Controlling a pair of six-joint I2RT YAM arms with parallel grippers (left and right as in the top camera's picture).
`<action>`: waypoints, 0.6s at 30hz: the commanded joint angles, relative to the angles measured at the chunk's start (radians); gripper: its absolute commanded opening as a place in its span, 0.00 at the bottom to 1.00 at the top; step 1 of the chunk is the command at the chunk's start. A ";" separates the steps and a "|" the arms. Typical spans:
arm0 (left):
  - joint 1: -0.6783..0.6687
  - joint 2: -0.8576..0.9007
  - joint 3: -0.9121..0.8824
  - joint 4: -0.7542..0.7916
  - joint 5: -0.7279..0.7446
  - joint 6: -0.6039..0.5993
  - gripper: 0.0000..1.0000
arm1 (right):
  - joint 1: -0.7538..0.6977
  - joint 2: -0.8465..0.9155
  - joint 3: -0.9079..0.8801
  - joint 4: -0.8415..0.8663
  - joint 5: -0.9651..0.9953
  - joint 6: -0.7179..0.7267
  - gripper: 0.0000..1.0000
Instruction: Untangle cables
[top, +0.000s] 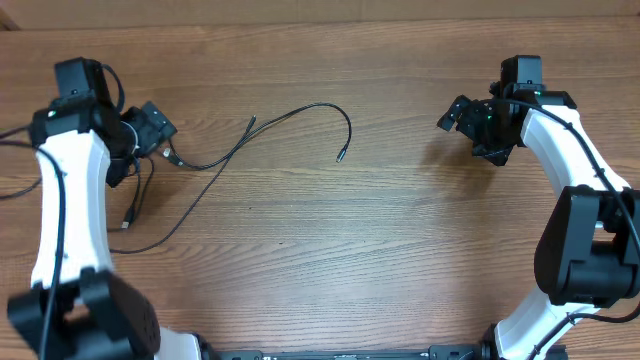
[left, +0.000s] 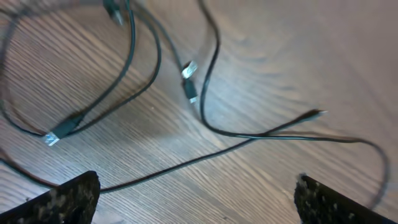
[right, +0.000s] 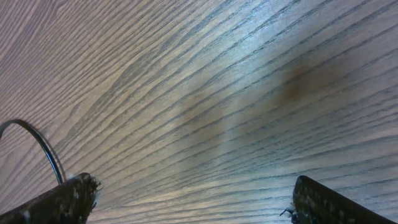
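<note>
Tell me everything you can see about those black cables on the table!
The cables are thin, black and bendy, and look rubber-coated. They lie flat on the wooden table, bunched and crossing each other, with one long strand curving out toward the middle. They end in small plugs: one silver tip shows near the crossing, another farther off. The open left gripper hangs above them, holding nothing. Only the table seems to touch them.
</note>
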 joint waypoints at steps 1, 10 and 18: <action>-0.001 -0.148 0.005 0.000 0.003 0.003 0.99 | 0.001 -0.025 0.016 0.002 0.003 0.001 1.00; -0.001 -0.372 0.005 0.000 0.003 0.004 1.00 | 0.001 -0.025 0.016 0.002 0.003 0.001 1.00; -0.001 -0.395 0.005 -0.001 0.003 0.003 1.00 | 0.001 -0.025 0.016 0.002 0.003 0.000 1.00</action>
